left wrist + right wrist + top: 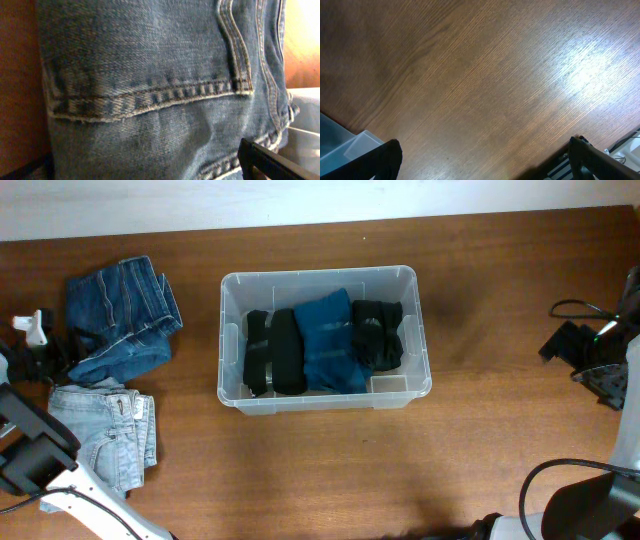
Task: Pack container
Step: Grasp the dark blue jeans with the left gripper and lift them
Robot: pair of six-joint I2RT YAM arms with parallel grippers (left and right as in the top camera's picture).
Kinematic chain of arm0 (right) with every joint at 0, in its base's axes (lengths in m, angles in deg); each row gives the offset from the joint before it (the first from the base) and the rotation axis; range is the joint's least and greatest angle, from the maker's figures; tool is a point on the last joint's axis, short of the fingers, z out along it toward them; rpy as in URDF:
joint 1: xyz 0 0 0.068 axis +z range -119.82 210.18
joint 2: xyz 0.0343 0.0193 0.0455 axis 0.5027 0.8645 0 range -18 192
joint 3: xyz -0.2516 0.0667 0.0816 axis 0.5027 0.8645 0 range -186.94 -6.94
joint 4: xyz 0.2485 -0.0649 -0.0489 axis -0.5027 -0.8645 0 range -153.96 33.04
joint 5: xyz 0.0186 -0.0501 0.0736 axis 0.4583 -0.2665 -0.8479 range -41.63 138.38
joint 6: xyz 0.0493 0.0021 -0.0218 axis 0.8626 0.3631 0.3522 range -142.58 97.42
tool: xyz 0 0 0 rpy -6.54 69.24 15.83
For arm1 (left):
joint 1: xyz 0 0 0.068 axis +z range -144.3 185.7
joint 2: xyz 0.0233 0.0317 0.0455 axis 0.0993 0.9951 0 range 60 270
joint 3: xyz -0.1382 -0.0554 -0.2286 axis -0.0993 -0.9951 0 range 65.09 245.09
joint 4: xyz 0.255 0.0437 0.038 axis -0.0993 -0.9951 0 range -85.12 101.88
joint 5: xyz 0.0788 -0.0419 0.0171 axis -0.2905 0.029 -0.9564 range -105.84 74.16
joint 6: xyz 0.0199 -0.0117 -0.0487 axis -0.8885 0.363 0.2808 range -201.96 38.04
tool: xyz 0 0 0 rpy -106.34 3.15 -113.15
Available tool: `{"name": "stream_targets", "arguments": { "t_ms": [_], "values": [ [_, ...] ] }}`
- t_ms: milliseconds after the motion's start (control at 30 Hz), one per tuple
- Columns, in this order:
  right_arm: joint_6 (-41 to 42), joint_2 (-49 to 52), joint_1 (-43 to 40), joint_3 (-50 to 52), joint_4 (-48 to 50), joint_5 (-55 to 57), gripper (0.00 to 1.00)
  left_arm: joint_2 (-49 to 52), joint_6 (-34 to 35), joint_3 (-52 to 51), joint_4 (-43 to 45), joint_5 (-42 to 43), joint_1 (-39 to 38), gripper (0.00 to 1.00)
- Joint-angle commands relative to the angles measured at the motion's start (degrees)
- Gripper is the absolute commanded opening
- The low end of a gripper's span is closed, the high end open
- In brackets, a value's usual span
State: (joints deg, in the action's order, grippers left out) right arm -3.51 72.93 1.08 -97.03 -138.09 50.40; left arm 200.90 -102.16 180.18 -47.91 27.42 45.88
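Clear plastic bin [232, 330] sits mid-table, holding folded black and blue clothes [325, 345]; the pale label [390, 383] on its base is too small to read. Left gripper [42, 348], at 9 o'clock, gapes wide over dark jeans [120, 320], gripping nothing; right gripper [590, 360], at 3 o'clock, spread wide above bare table [320, 470]

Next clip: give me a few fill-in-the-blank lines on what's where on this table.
1. The clear container holds three black folded garments and one ___ one.
2. The dark jeans and the pale jeans lie ___ the container, on the table.
3. The left wrist view shows mostly ___ fabric.
Missing words: blue; outside; denim.
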Motion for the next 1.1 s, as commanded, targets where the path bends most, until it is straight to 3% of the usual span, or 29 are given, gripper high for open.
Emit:
{"name": "stream_targets", "arguments": {
  "t_ms": [0,333,600,1067],
  "values": [
    [0.0,0.2,-0.2,-0.1,0.0,0.1,0.98,1.1,-0.1,0.2,-2.6,1.6,-0.8,1.00],
    [0.0,0.2,-0.2,-0.1,0.0,0.1,0.98,0.7,0.0,8.1,-3.9,0.7,-0.7,1.00],
    [0.0,0.2,-0.2,-0.1,0.0,0.1,0.98,0.7,6.3,19.2,-3.0,-10.9,-0.7,1.00],
    [0.0,0.2,-0.2,-0.1,0.0,0.1,0.98,5.9,8.1,19.6,5.2,-11.5,-2.6,1.00]
  ]
}}
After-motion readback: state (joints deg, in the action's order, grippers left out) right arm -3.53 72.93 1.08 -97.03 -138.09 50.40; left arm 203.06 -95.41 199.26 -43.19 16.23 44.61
